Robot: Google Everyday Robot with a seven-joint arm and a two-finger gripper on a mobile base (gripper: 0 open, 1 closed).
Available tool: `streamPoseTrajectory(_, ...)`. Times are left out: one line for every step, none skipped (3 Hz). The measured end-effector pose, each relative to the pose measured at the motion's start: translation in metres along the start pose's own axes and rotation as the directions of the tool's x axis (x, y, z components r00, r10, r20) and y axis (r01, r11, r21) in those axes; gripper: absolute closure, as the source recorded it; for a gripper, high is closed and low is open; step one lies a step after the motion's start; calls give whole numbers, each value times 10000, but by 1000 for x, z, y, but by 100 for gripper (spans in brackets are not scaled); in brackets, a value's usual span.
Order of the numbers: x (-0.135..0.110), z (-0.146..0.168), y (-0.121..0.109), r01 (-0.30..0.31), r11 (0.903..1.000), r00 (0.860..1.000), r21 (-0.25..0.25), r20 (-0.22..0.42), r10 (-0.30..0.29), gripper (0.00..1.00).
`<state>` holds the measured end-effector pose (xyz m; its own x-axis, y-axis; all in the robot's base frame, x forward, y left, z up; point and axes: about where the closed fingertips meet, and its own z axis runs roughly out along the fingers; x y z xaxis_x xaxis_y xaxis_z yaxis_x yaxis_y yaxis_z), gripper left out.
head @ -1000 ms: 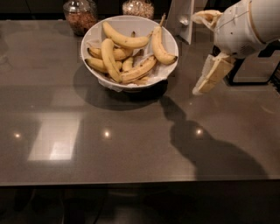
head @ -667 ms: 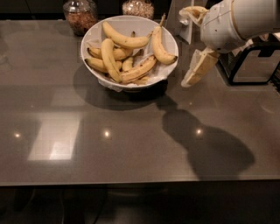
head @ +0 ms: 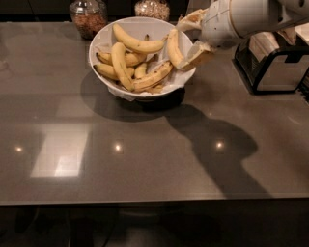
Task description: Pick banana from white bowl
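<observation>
Ana: Where does the gripper (head: 186, 44) sit?

Ben: At the right rim of the white bowl (head: 104, 38), reaching in from the upper right on its pale arm (head: 241, 17). Its two fingers are spread wide: the upper finger (head: 190, 20) lies over the rim's back right, and the lower finger (head: 197, 55) angles down across the rim nearer the front.

Ana: Is anything caught between them?

Ben: No, they grip nothing. The banana (head: 174, 48) lies inside the bowl along its right wall, curved and bright yellow, just left of the spread fingers. Whether the lower finger touches it cannot be told.

Ana: What else lies in the bowl?

Ben: More fruit. A long back banana (head: 137, 45) runs across the far side, a left banana (head: 120, 65) runs from back to front, and a brown-streaked banana (head: 152, 77) lies toward the front. Crumpled white paper (head: 126, 94) lines the bowl and pokes out over the front rim.

Ana: And around the bowl?

Ben: It stands toward the back of a glossy grey table (head: 145, 169). Two glass jars with brownish contents stand behind it — the left jar (head: 88, 17) at the back left, the right jar (head: 152, 8) directly behind. A dark rack (head: 270, 67) stands at the right edge, apart from the bowl. The arm's shadow (head: 217, 144) falls on the table in front of the bowl, to its right.
</observation>
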<state>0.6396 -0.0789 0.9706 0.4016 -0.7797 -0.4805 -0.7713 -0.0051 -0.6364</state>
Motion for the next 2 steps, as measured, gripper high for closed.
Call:
streamPoseTrajectory(5, 19, -15, 114, 9999, 9999, 86, 57, -115, 54)
streamPoseTrajectory(10, 39, -26, 117, 9999, 9999, 46, 119, -118, 53)
